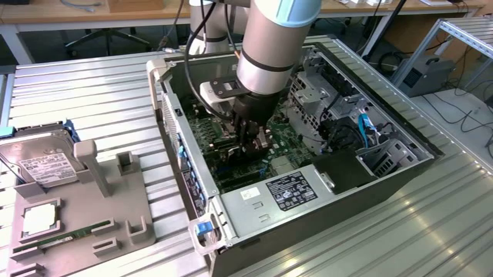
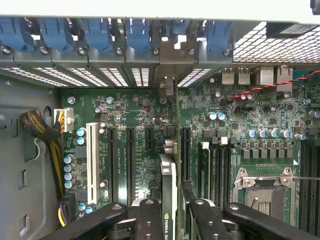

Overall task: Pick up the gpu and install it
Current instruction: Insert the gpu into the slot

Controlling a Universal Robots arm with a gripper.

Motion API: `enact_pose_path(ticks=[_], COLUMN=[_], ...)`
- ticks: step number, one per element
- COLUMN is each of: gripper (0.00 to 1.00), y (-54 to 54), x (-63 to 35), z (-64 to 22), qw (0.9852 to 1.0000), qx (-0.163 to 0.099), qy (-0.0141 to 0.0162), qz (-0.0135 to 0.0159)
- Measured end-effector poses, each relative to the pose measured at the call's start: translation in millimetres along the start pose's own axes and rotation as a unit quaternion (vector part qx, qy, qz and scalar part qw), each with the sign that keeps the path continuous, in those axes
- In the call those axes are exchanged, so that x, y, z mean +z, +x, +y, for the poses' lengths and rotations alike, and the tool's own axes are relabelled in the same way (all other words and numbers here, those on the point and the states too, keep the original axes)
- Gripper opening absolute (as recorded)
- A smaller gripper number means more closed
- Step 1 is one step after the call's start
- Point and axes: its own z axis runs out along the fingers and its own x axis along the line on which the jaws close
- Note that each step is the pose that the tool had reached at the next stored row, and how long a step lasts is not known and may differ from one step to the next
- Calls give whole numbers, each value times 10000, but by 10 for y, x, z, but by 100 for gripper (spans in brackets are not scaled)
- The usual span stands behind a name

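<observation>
Ribbed metal tabletop [image 1: 100, 104] is carrying one open computer case [image 1: 400, 167]. Inside it, the gpu [image 2: 169, 200] is hanging edge-down over the motherboard [image 2: 145, 125], so its lower edge is lining up with a slot. One gripper [image 2: 169, 212] is clamping it between two fingers [image 2: 149, 220]. One hard drive [image 1: 38, 158] and one memory stick [image 1: 66, 238] are resting in a grey holder [image 1: 127, 216].

Claw [image 1: 254, 151] holds gpu [image 2: 169, 200] upright over motherboard [image 2: 140, 135].
</observation>
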Motion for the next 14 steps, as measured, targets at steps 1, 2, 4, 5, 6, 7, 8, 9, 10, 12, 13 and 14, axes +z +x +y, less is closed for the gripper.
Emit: enact_pose_path(ticks=[1, 2, 4, 5, 6, 7, 8, 9, 10, 12, 13, 14], gripper=[26, 26, 26, 26, 26, 26, 33, 40, 45, 52, 52, 52], y=[0, 0, 0, 0, 0, 0, -2, 0, 0, 0, -1, -3], x=[0, 1, 1, 1, 1, 1, 7, 2, 2, -3, -17, -47], z=[0, 1, 1, 1, 1, 1, 3, 1, 1, 1, 2, 2], qw=[10000, 10000, 10000, 10000, 10000, 10000, 10000, 10000, 10000, 10000, 10000, 10000], qx=[0, 1, 0, 1, 0, 1, 3, 1, 1, 1, 1, 1], qy=[0, 0, 1, 1, 1, 0, 4, 1, 1, 0, 0, 1], qz=[0, 0, -1, -1, -1, -1, -7, -1, -2, 1, 0, -2])
